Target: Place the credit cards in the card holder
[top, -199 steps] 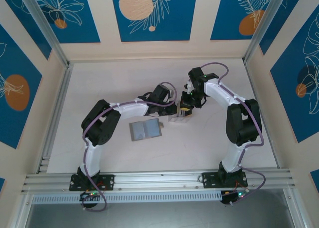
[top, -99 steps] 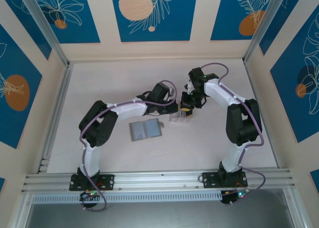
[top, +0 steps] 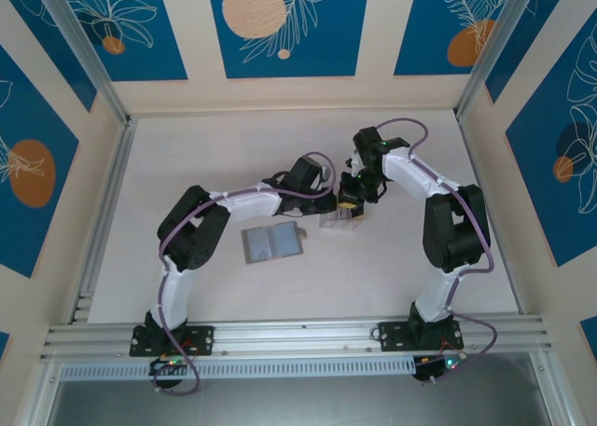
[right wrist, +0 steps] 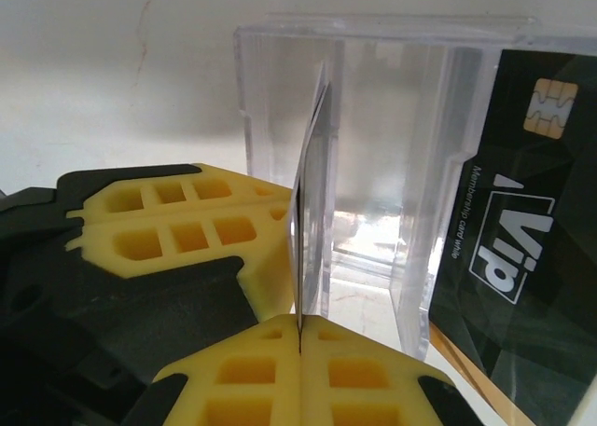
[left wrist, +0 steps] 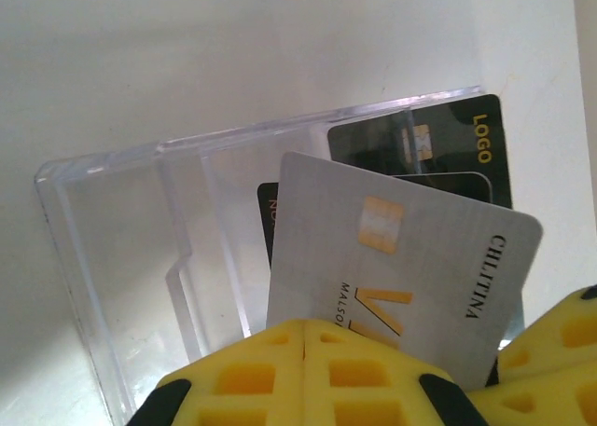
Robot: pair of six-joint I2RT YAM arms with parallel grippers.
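Note:
A white-grey credit card [left wrist: 401,249] stands on edge with my right gripper [right wrist: 299,331] shut on its lower edge [right wrist: 312,193]. My left gripper [left wrist: 304,328] is shut with nothing between its fingers; its fingertips [right wrist: 168,223] rest against the card's face. A black credit card [right wrist: 522,230] marked VIP leans on the clear plastic case [right wrist: 373,118], and a black credit card [left wrist: 448,142] marked LOGO shows through the clear plastic case [left wrist: 140,230]. The grey card holder [top: 272,243] lies open on the table, left of and nearer than both grippers [top: 326,202] [top: 349,205].
The clear plastic case [top: 336,224] sits just below the two grippers at the table's middle. An orange edge [right wrist: 466,375] shows under the VIP card. Aluminium rails [top: 103,212] and walls bound the white table [top: 233,146].
The left arm's elbow has shifted slightly. Both grippers stay at the clear case, and the card holder has not moved.

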